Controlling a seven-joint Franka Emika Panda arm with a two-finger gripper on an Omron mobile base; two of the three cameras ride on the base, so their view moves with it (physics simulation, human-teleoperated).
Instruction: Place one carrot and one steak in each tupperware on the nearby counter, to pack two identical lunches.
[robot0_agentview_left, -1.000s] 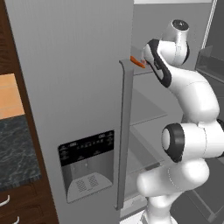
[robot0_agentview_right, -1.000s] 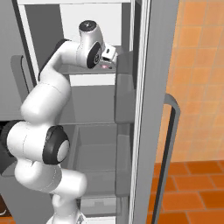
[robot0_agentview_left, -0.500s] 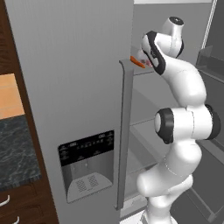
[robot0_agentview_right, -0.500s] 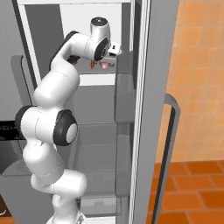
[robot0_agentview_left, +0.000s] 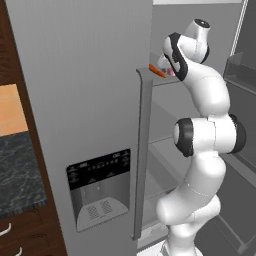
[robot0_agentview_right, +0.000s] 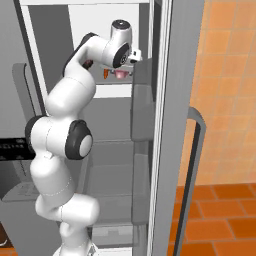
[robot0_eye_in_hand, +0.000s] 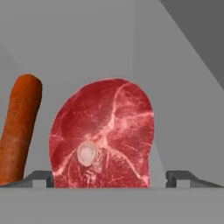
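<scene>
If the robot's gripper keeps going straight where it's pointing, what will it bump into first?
Most likely the pink-red steak: it lies dead ahead between the open gripper's fingertips. The carrot lies off to one side, out of that line. How close the steak is, the picture doesn't settle.

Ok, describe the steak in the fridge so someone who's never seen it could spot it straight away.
Look in the open fridge, on the upper shelf where the gripper reaches. The steak lies between its open fingertips: flat, rounded, pink-red with pale marbling and a round white spot. The carrot beside it is slim and orange.
</scene>
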